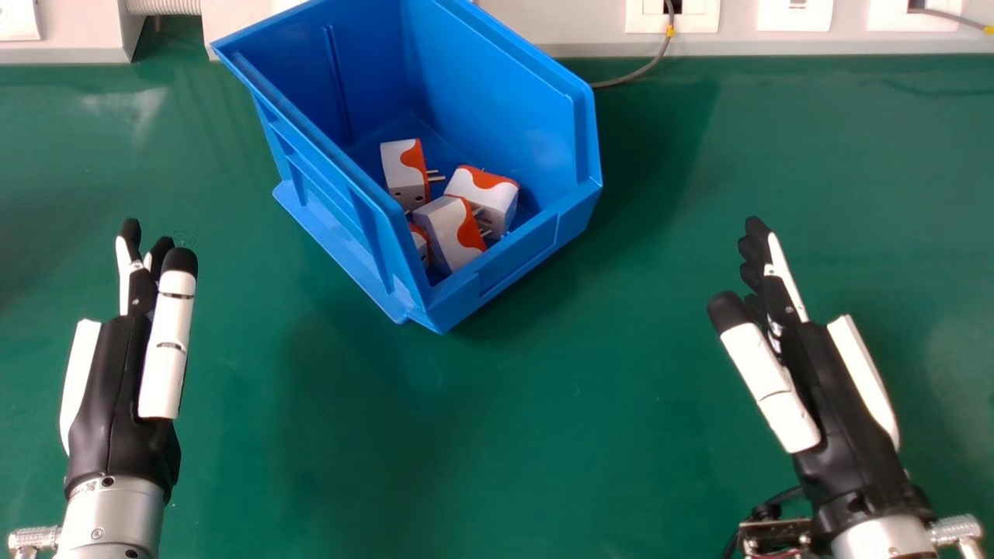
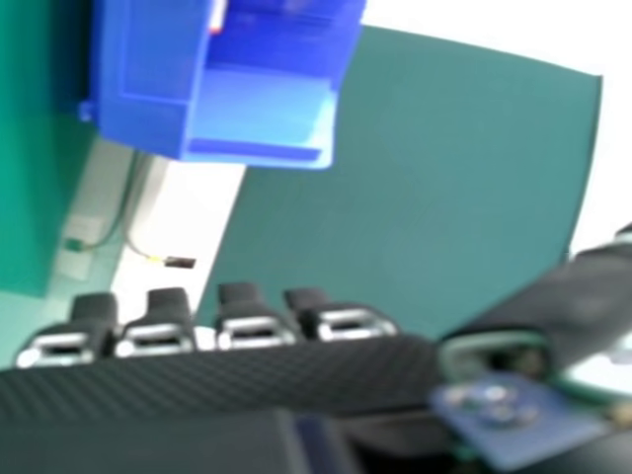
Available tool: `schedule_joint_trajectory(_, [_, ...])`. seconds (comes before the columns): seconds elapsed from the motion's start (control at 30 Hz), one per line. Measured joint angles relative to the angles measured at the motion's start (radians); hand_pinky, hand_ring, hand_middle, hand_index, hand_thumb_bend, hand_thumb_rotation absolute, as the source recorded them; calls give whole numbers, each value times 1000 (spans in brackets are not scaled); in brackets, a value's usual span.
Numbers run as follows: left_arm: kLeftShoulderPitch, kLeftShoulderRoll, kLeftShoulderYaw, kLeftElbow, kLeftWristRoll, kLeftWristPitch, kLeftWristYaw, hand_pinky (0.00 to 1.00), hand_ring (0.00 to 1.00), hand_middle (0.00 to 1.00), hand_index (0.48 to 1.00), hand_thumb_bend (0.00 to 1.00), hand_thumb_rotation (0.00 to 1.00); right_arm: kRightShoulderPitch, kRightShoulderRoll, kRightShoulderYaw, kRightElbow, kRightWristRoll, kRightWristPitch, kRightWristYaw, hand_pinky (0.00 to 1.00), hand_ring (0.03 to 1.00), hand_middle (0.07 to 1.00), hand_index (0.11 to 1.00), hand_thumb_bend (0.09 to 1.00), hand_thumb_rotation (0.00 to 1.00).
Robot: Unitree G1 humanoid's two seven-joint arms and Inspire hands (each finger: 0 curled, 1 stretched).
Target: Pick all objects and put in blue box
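Note:
In the head view my left hand [image 1: 116,373] is at the left over the green table, open and holding nothing. My right hand [image 1: 823,380], at the right, is open and empty too; in the right hand view the same right hand [image 2: 217,375] lies along the bottom. Between and beyond both hands stands the blue box [image 1: 497,272], angled on the table; it also shows in the right hand view as a blue box [image 2: 148,69]. Inside lie several white and orange plug adapters, among them one adapter [image 1: 404,175] at the left and another adapter [image 1: 446,229] near the front corner.
The green table [image 1: 543,435] stretches between the hands and around the box. Behind it runs a pale wall strip with sockets [image 1: 672,17], and a grey cable [image 1: 641,71] hangs down to the table's back edge right of the box.

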Motion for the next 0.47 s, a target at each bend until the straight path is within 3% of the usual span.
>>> schedule_joint_trajectory(0.17, [22,7,-1,0,0,-10,-24,978,1000,1000,1000,508,1000,29,-10,-34,-48,31,7,39,1000,1000,1000,1000,501,1000])
schedule_joint_trajectory(0.3, [30,22,-1,3,-1,-26,-44,976,1000,1000,1000,552,1000,40,-17,-45,-67,42,44,75,1000,1000,1000,1000,474,1000])
schedule_joint_trajectory(0.47, [31,45,7,43,-6,-74,-73,970,1000,1000,1000,548,1000,41,-23,-54,-68,65,65,106,1000,1000,1000,1000,459,1000])
